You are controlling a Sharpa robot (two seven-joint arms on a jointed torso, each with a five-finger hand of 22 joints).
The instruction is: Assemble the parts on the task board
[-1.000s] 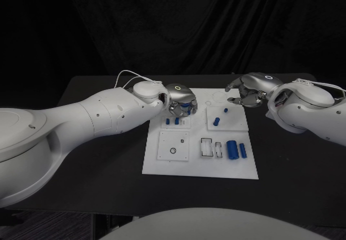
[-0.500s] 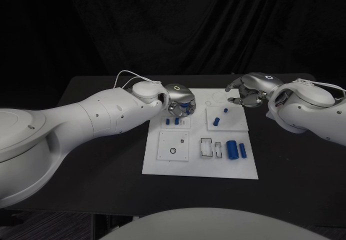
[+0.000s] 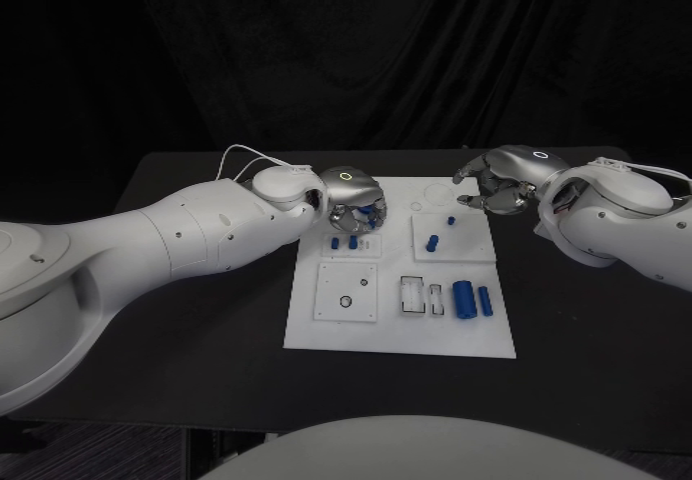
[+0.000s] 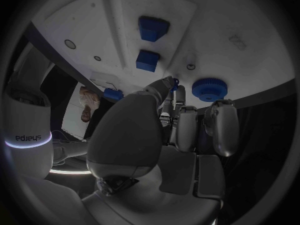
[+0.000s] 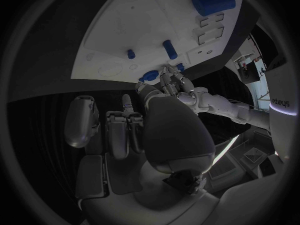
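The word "sharpa", upside down, stands on the robot's white body, lower left of the left wrist view; it recurs on the body, right edge of the right wrist view

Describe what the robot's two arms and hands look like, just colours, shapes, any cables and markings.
Both arms are glossy white, with rounded, bulbous shells dotted with small dark fastener holes. The left arm has a thin white cable looping near its wrist. Each ends in a silver metallic hand, the left hand and right hand, with a small glowing ring on the back. A lit white band and "sharpa" lettering mark the robot's body in the wrist views.
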